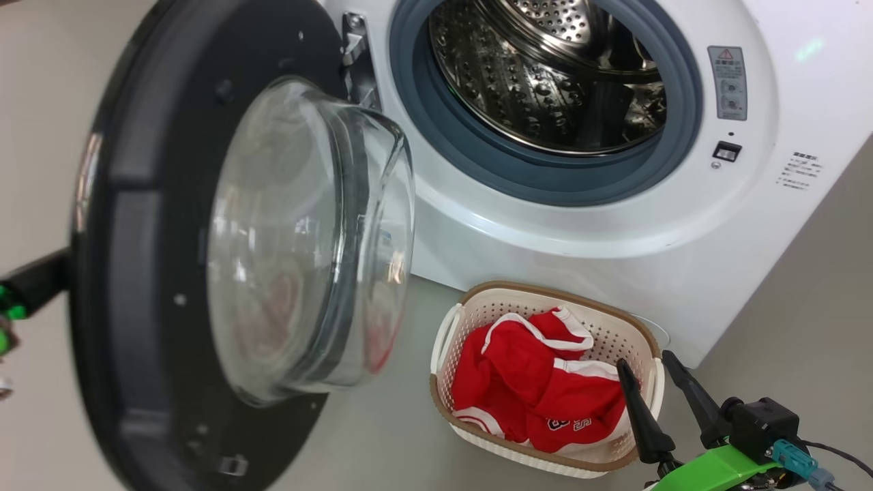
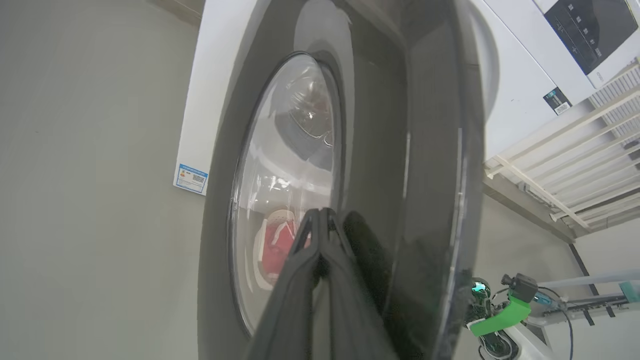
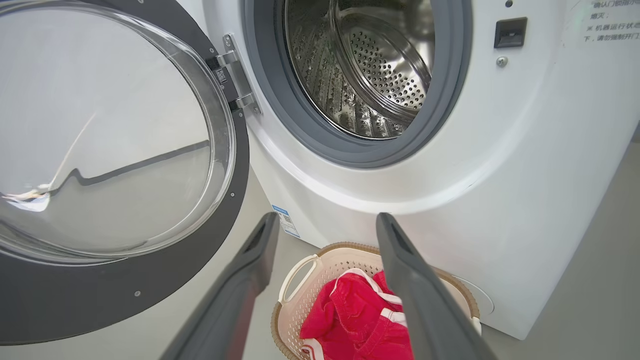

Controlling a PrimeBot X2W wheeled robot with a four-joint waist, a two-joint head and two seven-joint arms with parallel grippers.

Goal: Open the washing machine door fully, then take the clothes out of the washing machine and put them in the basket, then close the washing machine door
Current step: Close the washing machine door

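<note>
The washing machine door (image 1: 136,225) stands swung out to the left, its glass bowl (image 1: 307,239) facing the machine. The washing machine (image 1: 682,225) shows its bare steel drum (image 1: 545,75). On the floor in front of it, the basket (image 1: 470,307) holds the red clothes (image 1: 539,382) with white trim. My right gripper (image 1: 644,359) hovers open just right of the basket, nothing between its fingers; in the right wrist view the right gripper (image 3: 327,220) points at the basket (image 3: 300,270) and the clothes (image 3: 350,320). My left gripper (image 2: 320,212) is shut, its tips close against the door's outer face (image 2: 380,150).
A dark part of my left arm (image 1: 31,286) sticks out behind the door's left edge. Grey floor (image 1: 805,327) runs right of the machine. A pale slatted rack (image 2: 575,165) and my right arm's green bracket (image 2: 500,315) lie beyond the door.
</note>
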